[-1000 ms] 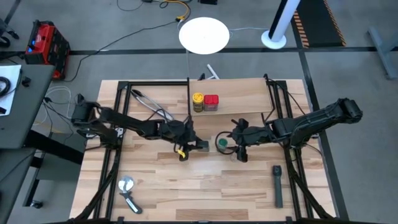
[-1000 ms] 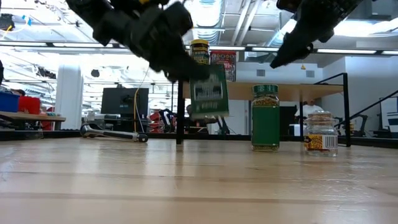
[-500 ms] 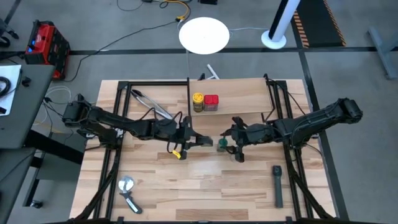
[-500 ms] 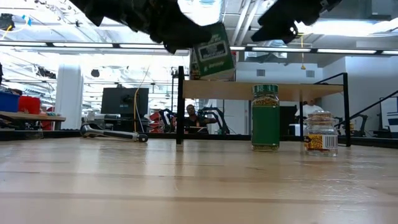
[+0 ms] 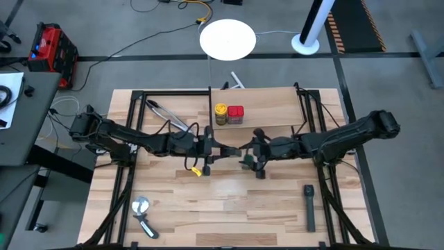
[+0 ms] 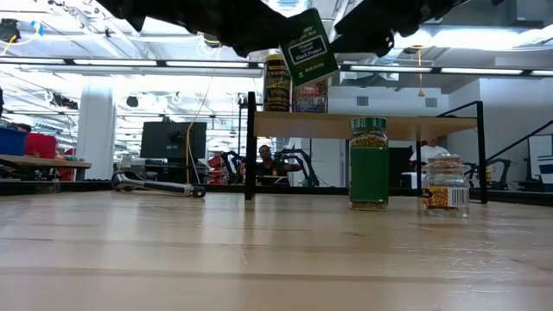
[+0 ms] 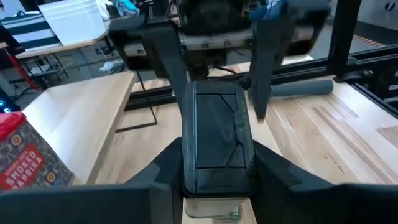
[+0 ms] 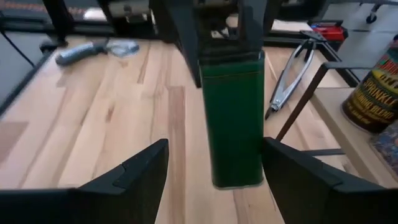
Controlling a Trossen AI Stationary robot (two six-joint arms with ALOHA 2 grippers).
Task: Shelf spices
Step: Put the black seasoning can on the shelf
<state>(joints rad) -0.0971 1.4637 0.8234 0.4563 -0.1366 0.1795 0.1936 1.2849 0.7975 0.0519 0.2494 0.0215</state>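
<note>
From above, the two arms meet nose to nose near the table's centre, just toward 6 o'clock from the shelf [image 5: 267, 111], and the tin between them is almost lost under the dark metal. The low view shows it plainly: the dark tin [image 6: 308, 47] hangs tilted in the air, its label facing the camera, level with the yellow jar [image 6: 276, 83] and red tin [image 6: 309, 95] that stand side by side on the shelf's board. The left gripper [image 7: 214, 180] has its fingers closed on the tin, which the left wrist view shows as a dark lid pinched between both pads, with the red tin off at 9 o'clock. The right gripper [image 8: 214, 162] faces it with fingers spread wide, the tin's green side seen in the gap between them but touched by neither. Only the low view shows the green-lidded jar [image 6: 369, 163] and the small clear jar [image 6: 447, 187] standing upright on the tabletop. Metal tongs [image 5: 166, 118] lie at the table's 10 o'clock, and a long black tool [image 5: 309, 206] at 4 o'clock.
</note>
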